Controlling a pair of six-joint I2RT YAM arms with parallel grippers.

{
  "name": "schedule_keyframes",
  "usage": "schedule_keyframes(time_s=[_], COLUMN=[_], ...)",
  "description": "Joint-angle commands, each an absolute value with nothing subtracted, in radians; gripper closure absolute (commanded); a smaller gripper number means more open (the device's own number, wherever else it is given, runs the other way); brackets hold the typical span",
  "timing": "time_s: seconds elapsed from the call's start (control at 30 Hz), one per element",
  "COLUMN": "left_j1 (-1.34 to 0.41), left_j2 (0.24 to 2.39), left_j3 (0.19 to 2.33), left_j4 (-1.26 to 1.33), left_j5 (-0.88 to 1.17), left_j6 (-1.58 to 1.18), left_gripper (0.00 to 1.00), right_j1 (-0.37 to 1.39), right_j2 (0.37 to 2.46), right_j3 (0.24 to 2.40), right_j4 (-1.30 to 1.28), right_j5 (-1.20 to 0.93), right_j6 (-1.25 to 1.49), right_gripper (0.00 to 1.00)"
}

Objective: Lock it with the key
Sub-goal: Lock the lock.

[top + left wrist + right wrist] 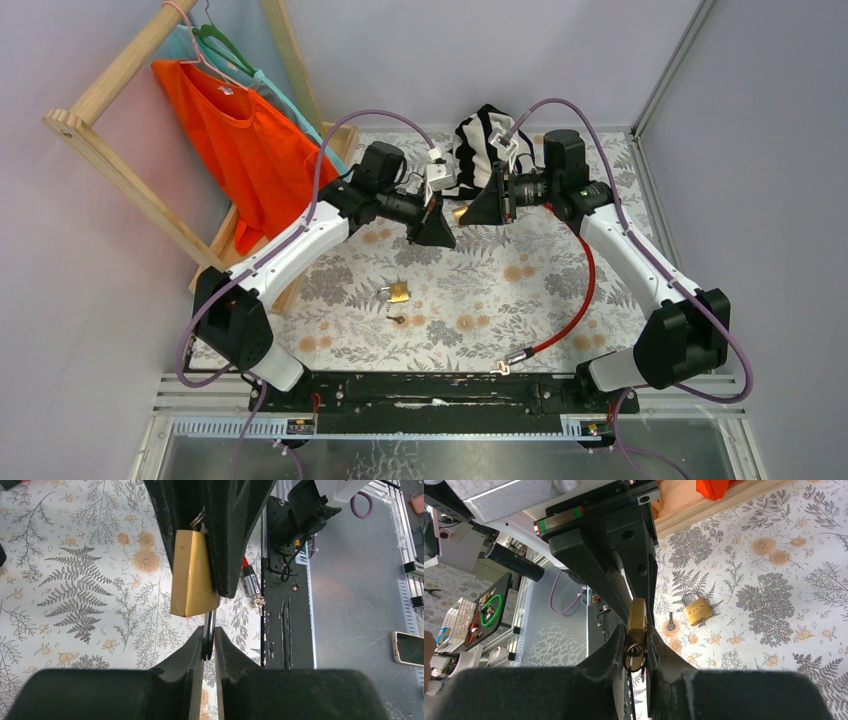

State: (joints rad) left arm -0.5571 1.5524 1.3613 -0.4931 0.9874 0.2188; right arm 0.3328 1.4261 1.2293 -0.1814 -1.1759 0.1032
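Left tool (209, 649) is clamped on the key (209, 628) just below the padlock (192, 575), itself gripped by the right tool (637, 642). Off-axis twisting could jam the key or slip either grip.

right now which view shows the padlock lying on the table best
Right wrist: the table padlock lies in full view, body and shackle clear, beside a key. The top view shows it small. The left wrist view misses it and shows only the held padlock.
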Motion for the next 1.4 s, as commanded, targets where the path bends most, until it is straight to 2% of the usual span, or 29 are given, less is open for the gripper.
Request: schedule_keyframes(time_s=[0.0,0.17,0.23,0.33,0.53,0.6,0.7,0.83,0.93,1.37], left_j1=[-0.554,-0.554,-0.554,-0.553,-0.551,-0.550,-0.550,-0.548,-0.549,-0.550], left_j2=[1.561,1.557,1.547,1.522,1.486,1.477,1.465,1.462,1.461,1.476], left_j3=[1.402,1.397,1.391,1.383,1.375,1.372,1.364,1.375,1.382,1.418], left_j4=[-0.436,-0.436,-0.436,-0.438,-0.474,-0.486,-0.500,-0.536,-0.551,-0.580], left_j5=[1.030,1.027,1.018,0.994,0.928,0.911,0.892,0.895,0.906,0.959], left_j6=[0.195,0.195,0.198,0.214,0.273,0.297,0.328,0.357,0.362,0.337], left_gripper=[0.85,1.00,1.00,1.00,1.00,1.00,1.00,1.00,1.00,1.00], right_j1=[0.331,0.332,0.332,0.333,0.332,0.333,0.331,0.332,0.332,0.401], right_j2=[1.393,1.393,1.393,1.394,1.395,1.392,1.382,1.368,1.367,1.391], right_j3=[1.224,1.218,1.215,1.218,1.224,1.237,1.260,1.298,1.332,1.369], right_j4=[-0.116,-0.104,-0.106,-0.127,-0.172,-0.211,-0.267,-0.352,-0.430,-0.534], right_j5=[-1.214,-1.198,-1.176,-1.133,-1.083,-1.060,-1.026,-0.999,-1.033,-1.077], right_j6=[0.120,0.136,0.139,0.128,0.087,0.054,-0.006,-0.122,-0.210,-0.346], right_gripper=[1.00,1.00,0.99,0.85,0.43,0.34,0.27,0.21,0.21,0.37])
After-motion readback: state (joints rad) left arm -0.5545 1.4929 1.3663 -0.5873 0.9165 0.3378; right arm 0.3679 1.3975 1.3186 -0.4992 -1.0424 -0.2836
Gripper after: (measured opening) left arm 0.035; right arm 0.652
